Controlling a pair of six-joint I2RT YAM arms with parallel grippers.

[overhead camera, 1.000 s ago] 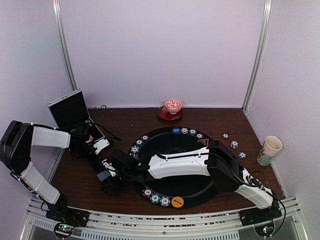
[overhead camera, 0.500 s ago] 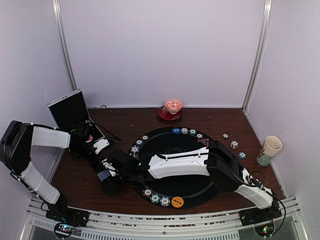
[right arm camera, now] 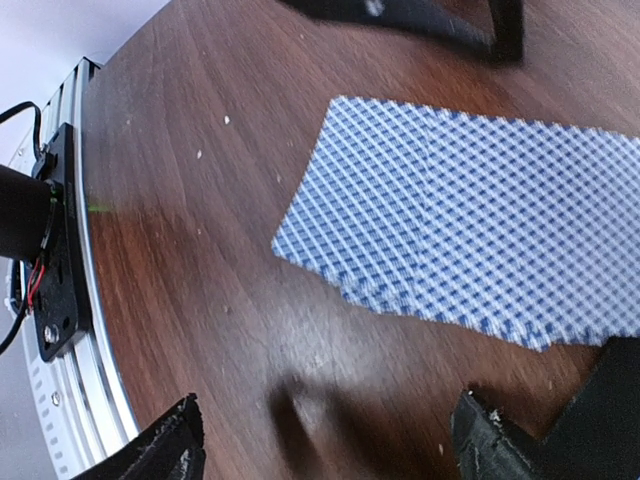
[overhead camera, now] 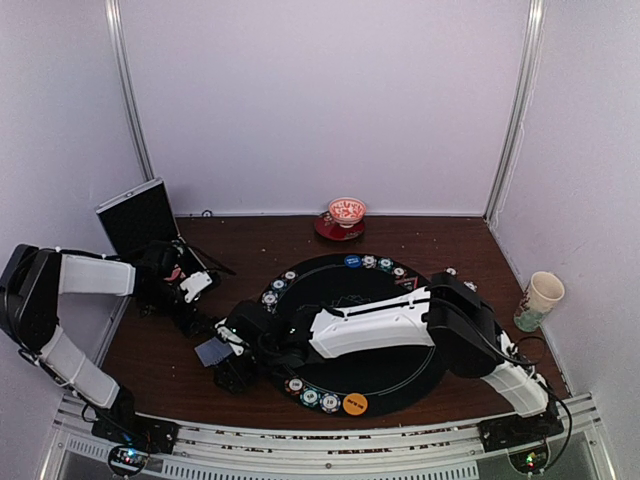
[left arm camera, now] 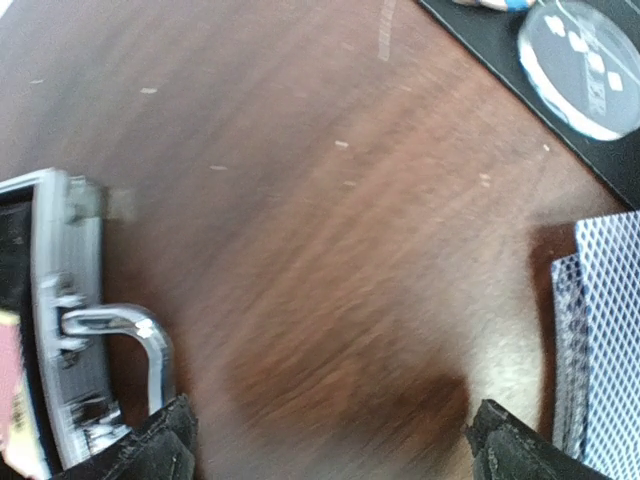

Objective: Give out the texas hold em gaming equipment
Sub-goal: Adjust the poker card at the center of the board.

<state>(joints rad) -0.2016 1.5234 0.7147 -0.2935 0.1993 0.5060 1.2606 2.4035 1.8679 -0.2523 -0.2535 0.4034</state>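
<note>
Where right pincer (right arm camera: 330,437) hovers open, two overlapped cards (right arm camera: 470,225) lie on table (right arm camera: 200,210).

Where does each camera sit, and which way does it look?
Top external: above, behind the arms, looking down on the black mat; both arms show.
Left wrist: on the left gripper, looking down between case and playing cards; fingertips show.
Right wrist: on the right gripper, over the playing cards; fingertips show.
Shared: playing cards.

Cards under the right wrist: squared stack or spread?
Spread: the cards lie face down on the table, overlapping and offset sideways.
</note>
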